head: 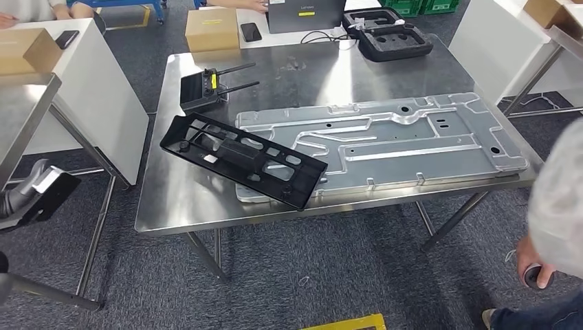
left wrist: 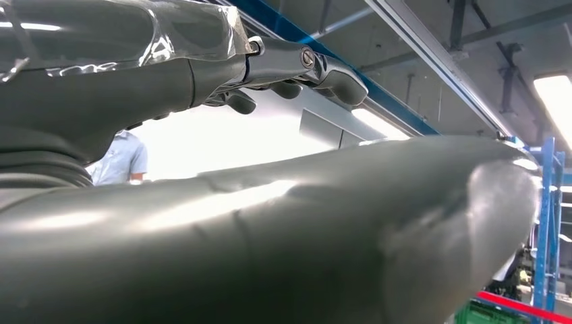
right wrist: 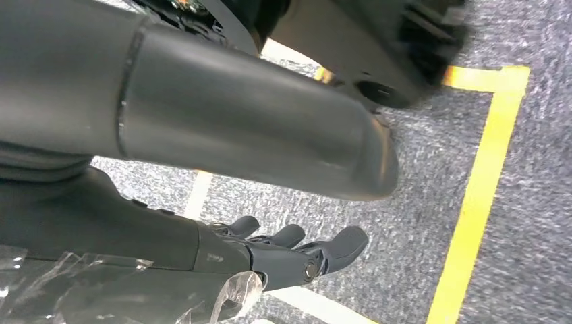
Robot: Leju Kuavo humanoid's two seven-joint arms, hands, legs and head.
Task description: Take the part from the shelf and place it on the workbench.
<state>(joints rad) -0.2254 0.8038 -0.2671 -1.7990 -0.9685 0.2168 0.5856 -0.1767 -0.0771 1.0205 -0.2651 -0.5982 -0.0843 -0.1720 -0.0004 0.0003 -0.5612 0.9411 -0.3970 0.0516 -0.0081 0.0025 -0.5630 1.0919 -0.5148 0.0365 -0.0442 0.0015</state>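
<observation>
The part, a long black plastic frame point(head: 240, 158) with cut-outs, lies flat on the steel workbench point(head: 179, 206). Its right end rests over a large silver stamped metal plate point(head: 412, 137). My left arm point(head: 24, 189) hangs low at the left edge of the head view, well clear of the bench. In the left wrist view my left hand point(left wrist: 283, 223) holds nothing, its dark fingers point(left wrist: 317, 67) stretched out away from the thumb. My right hand point(right wrist: 222, 250) hangs over the grey carpet, fingers point(right wrist: 330, 246) loosely extended and holding nothing.
A black controller with two antennas point(head: 203, 89) sits at the bench's far left. Behind it are a cardboard box point(head: 212, 29), a phone point(head: 251, 31), a laptop point(head: 306, 14) and a black foam case point(head: 392, 38). A person point(head: 560, 199) stands close at the right. White tables flank the bench.
</observation>
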